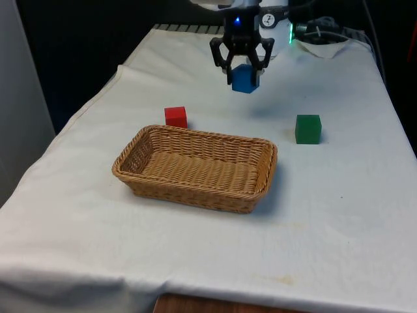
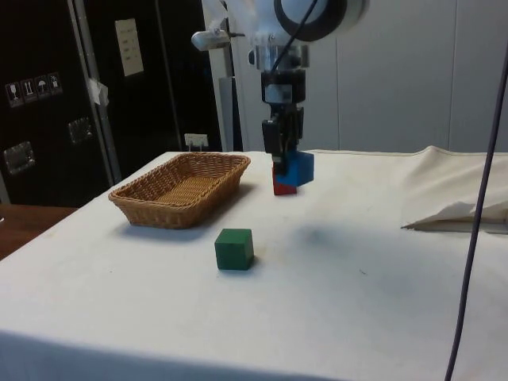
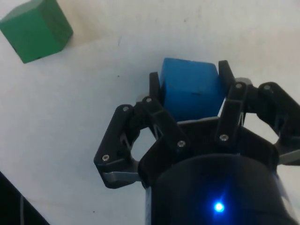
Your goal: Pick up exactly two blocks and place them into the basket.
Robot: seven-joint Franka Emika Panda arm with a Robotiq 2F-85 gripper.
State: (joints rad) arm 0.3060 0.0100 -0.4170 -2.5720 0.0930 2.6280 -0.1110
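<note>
Three blocks: blue, red, green (one of them off the desk).
Hand: the hand hangs above the desk, its two fingers clamped on opposite sides of the blue block.
Blue block: held in the air, clear of the cloth, beyond the basket.
Red block: the red block sits just behind the basket's far rim.
Green block: the green block stands on the cloth toward the front view's right, apart from the basket.
Basket: wicker, holding no blocks.
</note>
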